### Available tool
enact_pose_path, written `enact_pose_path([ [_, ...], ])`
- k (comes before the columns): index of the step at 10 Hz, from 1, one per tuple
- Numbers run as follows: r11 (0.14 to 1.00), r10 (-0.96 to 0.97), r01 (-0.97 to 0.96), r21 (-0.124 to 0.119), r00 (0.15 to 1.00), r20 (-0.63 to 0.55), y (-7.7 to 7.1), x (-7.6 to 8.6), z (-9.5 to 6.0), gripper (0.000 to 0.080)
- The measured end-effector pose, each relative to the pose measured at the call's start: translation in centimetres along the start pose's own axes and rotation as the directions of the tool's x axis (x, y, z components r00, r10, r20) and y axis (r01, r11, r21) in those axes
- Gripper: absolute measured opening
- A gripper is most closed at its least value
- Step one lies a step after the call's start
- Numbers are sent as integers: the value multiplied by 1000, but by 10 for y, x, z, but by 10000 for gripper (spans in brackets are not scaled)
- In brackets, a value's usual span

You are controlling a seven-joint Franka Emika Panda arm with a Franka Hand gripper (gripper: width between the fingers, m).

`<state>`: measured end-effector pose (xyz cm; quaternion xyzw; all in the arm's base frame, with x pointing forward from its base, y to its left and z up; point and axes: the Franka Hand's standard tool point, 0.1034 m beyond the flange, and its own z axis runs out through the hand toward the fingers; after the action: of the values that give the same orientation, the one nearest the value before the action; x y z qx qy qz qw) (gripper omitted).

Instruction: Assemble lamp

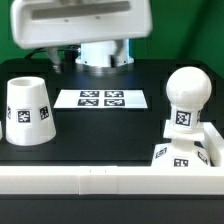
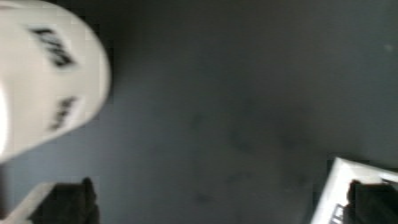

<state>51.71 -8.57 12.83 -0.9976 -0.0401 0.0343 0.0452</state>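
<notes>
Hovering above table [image 1: 100, 130], my gripper [image 2: 214, 205] spread, empty. Bulb [image 1: 186, 97] stood seated on base [image 1: 183, 152]; shade [image 1: 29, 111] untouched. Advisable: grasp shade centred, upright.

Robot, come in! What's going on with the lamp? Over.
Jaws apart, holding nothing. Bulb standing on base. Shade sits apart on table, not yet on. Nothing in the way.

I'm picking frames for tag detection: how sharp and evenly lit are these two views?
Exterior view: fairly sharp; tags on the white tapered plastic shade and flat white marker board are readable, though the white rounded bulb looks bright. Wrist view: soft and blurred, a white curved part's tags smeared, dim dark table.
</notes>
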Motion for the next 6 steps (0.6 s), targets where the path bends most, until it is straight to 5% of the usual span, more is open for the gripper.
enact_pose_path([
  [3, 999, -39, 39, -7, 999, -2, 42, -13, -7, 698],
  [6, 999, -37, 37, -6, 999, 2, 42, -14, -5, 698],
])
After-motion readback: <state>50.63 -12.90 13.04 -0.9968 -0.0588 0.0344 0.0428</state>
